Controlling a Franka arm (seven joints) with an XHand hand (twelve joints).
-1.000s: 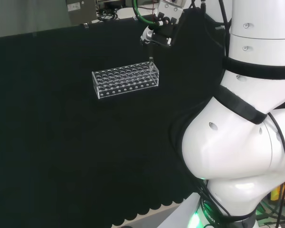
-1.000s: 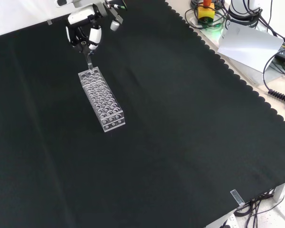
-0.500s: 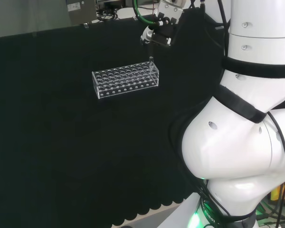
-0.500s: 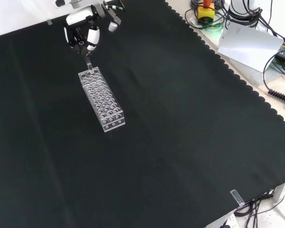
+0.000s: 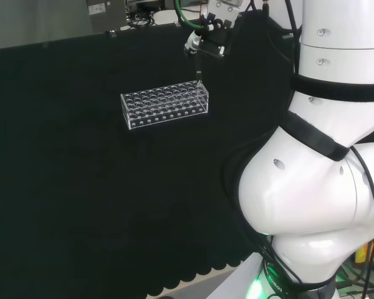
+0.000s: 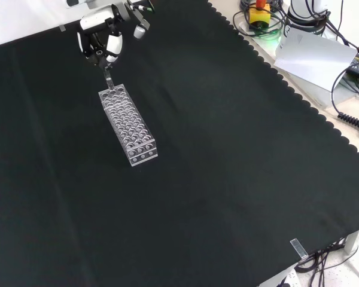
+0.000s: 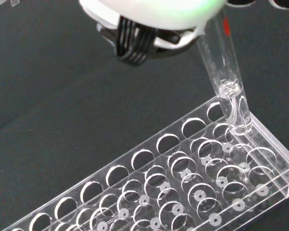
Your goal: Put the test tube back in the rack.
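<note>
I have the hand [image 6: 102,42] pinched on the test tube [image 7: 225,82], its rounded tip just above a corner hole of the clear rack [image 7: 183,183], so I judge insertion is under way and next needs a straight descent.

Even bright light, blurred white hand [image 7: 154,12]

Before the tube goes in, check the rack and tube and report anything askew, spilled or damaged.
Nothing stands out. The clear test tube rack sits flat on the black cloth, its holes empty. The robot hand holds the test tube at a slight tilt, its tip over the rack's end holes. No spill or breakage shows.
</note>
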